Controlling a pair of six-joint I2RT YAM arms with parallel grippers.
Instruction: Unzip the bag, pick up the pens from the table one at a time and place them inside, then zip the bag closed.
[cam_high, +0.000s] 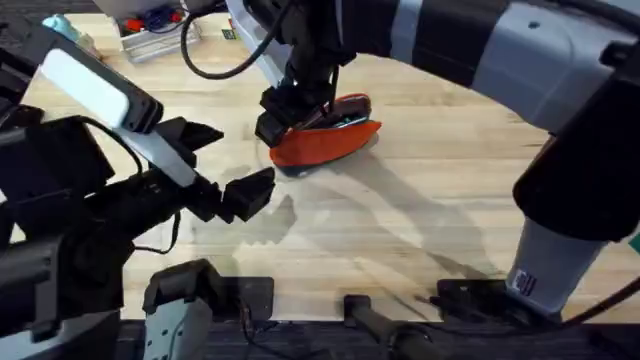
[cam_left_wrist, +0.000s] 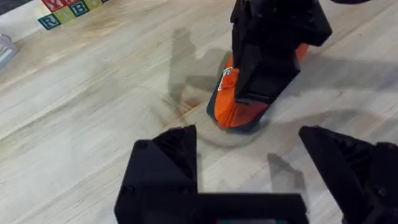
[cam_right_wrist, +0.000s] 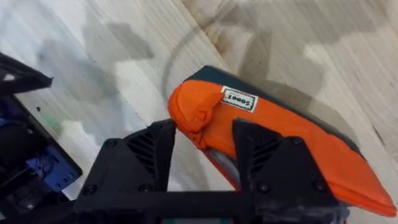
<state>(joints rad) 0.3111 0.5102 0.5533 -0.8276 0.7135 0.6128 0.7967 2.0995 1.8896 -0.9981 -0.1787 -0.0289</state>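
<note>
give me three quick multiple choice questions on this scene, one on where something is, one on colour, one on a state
1. Where is the right gripper?
A. at the end of the bag
B. parked at the table edge
C. over the letter blocks

2. What colour is the bag's top fabric?
A. teal
B. orange
C. grey

3. How is the left gripper?
A. shut on a pen
B. shut on the bag
C. open, holding nothing

Answers: 1 A, its fingers straddle the bag's bunched end in the right wrist view. 2 B, the fabric is orange in every view. 3 C, its fingers stand wide apart over bare wood.
</note>
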